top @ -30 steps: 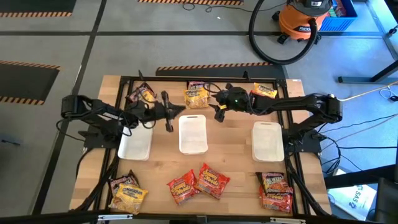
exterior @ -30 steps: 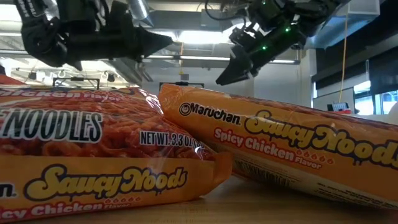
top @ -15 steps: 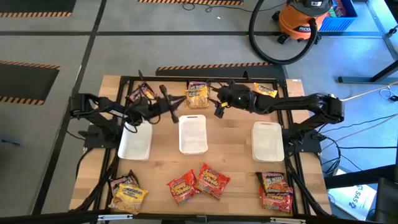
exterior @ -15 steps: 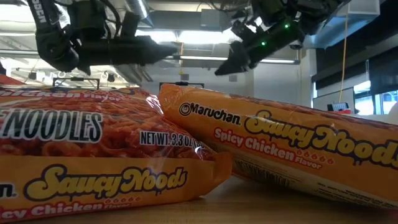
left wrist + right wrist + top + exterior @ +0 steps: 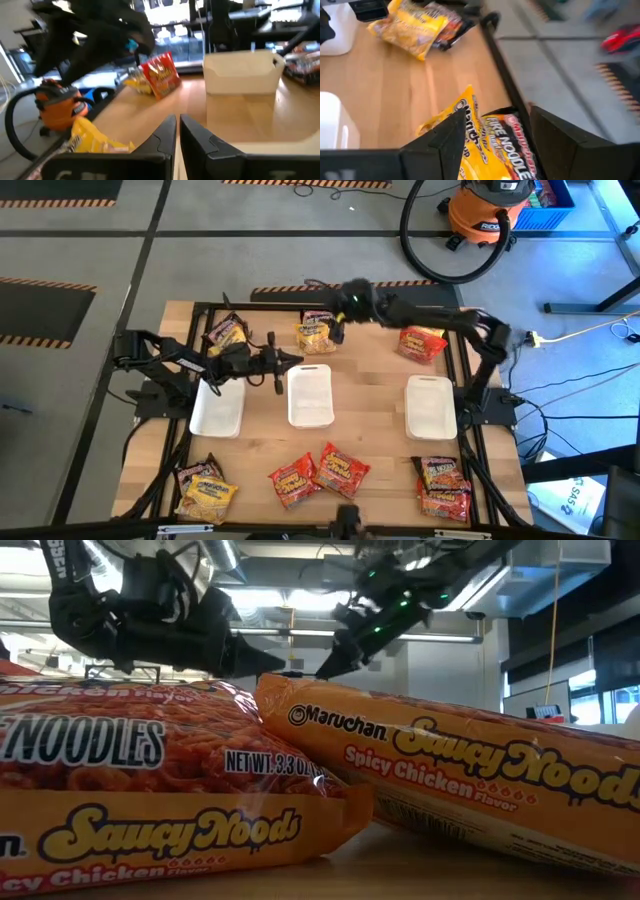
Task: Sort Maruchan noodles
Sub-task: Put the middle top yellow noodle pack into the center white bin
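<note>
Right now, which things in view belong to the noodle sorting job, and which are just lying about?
Job: yellow packet, red packets, dark packet, white trays, right gripper open above the yellow packet, left gripper shut.

Lying about: orange shop vacuum, black hose.

Two dark jointed arms, black cables along links; green light glowing near right pincer (image 5: pixel 337 332) wrist.

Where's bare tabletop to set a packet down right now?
Open wood lies between the middle tray and the right tray. Crowded: the far edge around the yellow packet, under the right gripper, and both near corners.
</note>
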Action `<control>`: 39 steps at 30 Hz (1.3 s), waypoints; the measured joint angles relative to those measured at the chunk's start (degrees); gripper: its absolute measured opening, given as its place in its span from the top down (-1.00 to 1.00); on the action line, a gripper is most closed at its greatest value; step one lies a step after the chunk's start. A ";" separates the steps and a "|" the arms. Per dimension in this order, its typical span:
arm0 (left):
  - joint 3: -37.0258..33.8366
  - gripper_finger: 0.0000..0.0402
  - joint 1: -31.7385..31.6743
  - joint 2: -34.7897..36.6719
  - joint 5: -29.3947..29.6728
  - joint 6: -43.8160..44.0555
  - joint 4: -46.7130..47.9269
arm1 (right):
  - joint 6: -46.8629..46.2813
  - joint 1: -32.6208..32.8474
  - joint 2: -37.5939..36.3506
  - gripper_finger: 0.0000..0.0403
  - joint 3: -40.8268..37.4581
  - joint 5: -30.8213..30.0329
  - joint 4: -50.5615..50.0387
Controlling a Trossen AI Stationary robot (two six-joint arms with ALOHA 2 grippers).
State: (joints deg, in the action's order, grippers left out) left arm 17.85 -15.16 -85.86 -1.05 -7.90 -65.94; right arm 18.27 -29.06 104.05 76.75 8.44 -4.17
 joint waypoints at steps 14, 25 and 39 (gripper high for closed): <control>0.00 0.91 1.68 0.00 -5.51 9.32 7.31 | -0.01 -6.72 16.88 -0.02 20.26 15.18 -21.99; 0.00 0.91 5.70 0.00 -4.36 10.87 7.21 | 0.31 -6.97 17.90 -0.02 19.99 21.32 -22.90; 0.00 0.91 5.70 0.00 -2.44 10.82 5.87 | 2.81 -6.90 21.70 0.00 19.91 22.65 -24.65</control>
State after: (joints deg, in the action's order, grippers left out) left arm 17.85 -9.45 -85.86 -3.49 2.92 -60.07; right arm 21.08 -35.97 125.75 96.66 31.09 -28.81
